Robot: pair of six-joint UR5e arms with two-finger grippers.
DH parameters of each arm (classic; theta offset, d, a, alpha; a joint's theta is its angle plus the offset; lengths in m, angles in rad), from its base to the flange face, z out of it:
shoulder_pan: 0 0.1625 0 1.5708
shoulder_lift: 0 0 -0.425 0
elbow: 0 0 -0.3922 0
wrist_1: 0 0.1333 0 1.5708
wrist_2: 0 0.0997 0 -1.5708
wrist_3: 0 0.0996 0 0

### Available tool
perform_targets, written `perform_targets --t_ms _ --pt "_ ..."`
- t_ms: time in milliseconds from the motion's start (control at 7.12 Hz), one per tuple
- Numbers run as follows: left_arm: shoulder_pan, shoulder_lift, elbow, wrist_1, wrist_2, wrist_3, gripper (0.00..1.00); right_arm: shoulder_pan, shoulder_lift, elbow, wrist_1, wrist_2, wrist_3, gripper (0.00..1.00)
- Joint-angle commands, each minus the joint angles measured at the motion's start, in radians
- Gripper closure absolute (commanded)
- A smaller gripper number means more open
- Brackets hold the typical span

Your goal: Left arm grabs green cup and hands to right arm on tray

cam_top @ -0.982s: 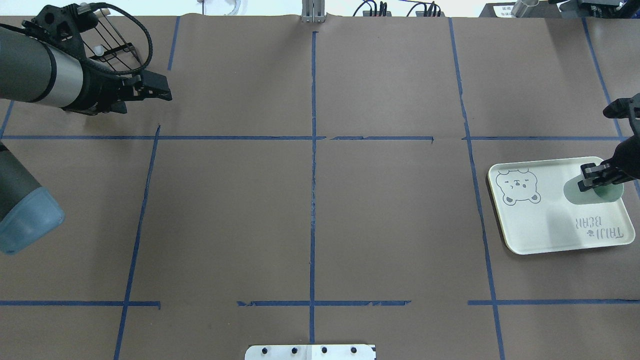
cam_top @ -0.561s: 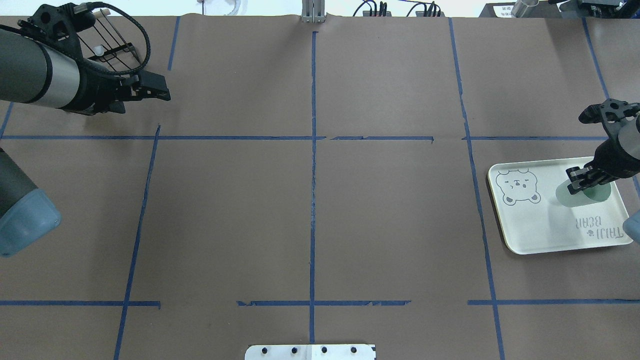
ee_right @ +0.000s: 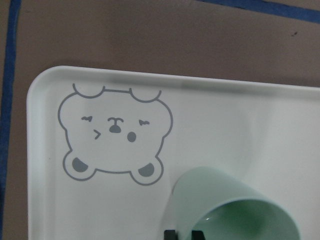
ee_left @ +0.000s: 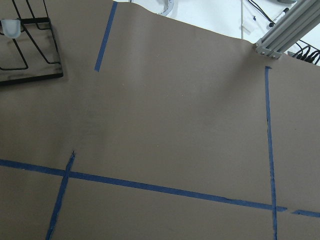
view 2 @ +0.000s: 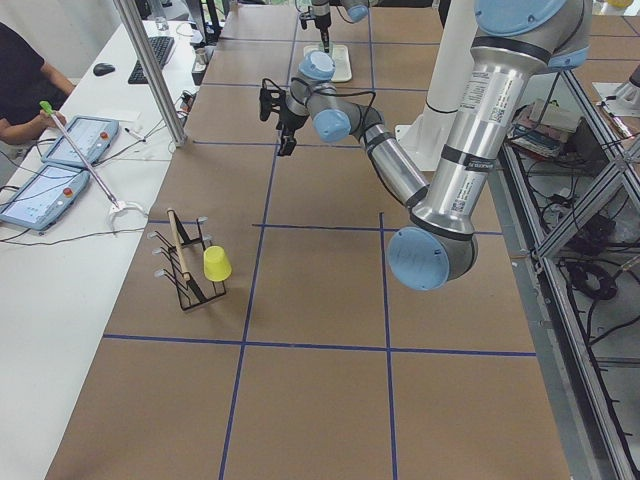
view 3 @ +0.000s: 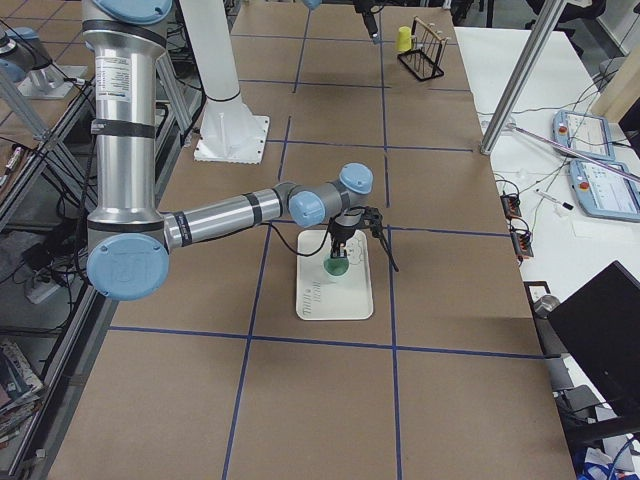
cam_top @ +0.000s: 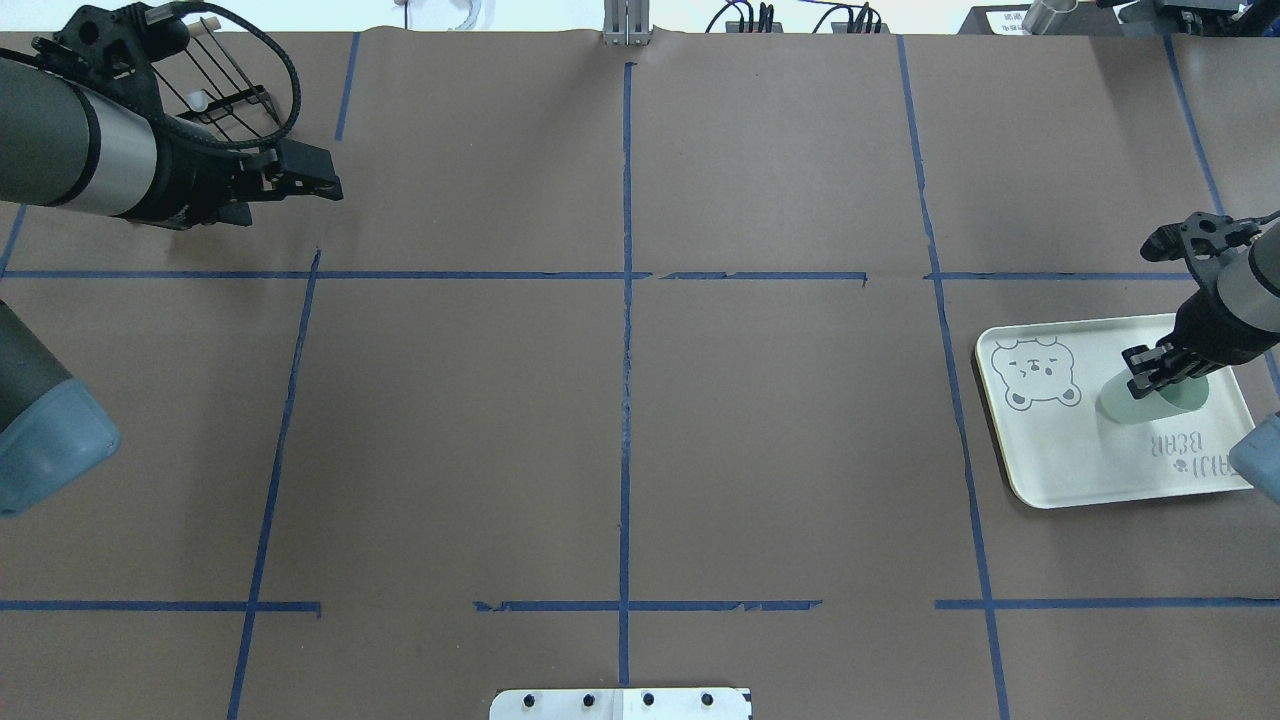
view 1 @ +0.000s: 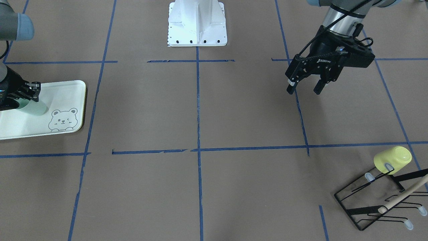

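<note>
The pale green cup (cam_top: 1150, 402) is over the right half of the white bear tray (cam_top: 1060, 450). My right gripper (cam_top: 1142, 382) is shut on the cup's rim and holds it tilted. The right wrist view shows the cup (ee_right: 225, 205) beside the bear drawing, with a fingertip (ee_right: 170, 234) on its rim. I cannot tell whether its base touches the tray (ee_right: 225, 115). In the front view the cup (view 1: 36, 107) is at the left edge. My left gripper (view 1: 303, 88) is open and empty, far off above the table; in the overhead view it (cam_top: 322, 186) is at the far left.
A black wire rack (view 1: 378, 201) with a yellow cup (view 1: 393, 160) hung on it stands at the table's far left corner, beyond the left gripper. It also shows in the overhead view (cam_top: 225, 100). Blue tape lines cross the brown table.
My right gripper has carried the green cup a little leftward across the tray, towards its middle. The left arm has hardly moved and its gripper stays open.
</note>
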Motion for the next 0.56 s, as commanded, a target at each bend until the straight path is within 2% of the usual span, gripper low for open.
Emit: perform_targets --t_ms 0,140,421 --pt "0.000 0.000 -0.001 0.001 0.000 0.000 0.00 -0.008 0.014 0.007 -0.001 -0.007 0.000 0.00" --pt "0.002 0.000 -0.001 0.000 0.000 0.000 0.00 0.005 0.014 0.034 -0.005 -0.003 -0.003 0.00" --pt "0.000 0.043 -0.002 0.005 -0.003 0.079 0.00 0.119 -0.006 0.146 -0.014 0.004 -0.004 0.00"
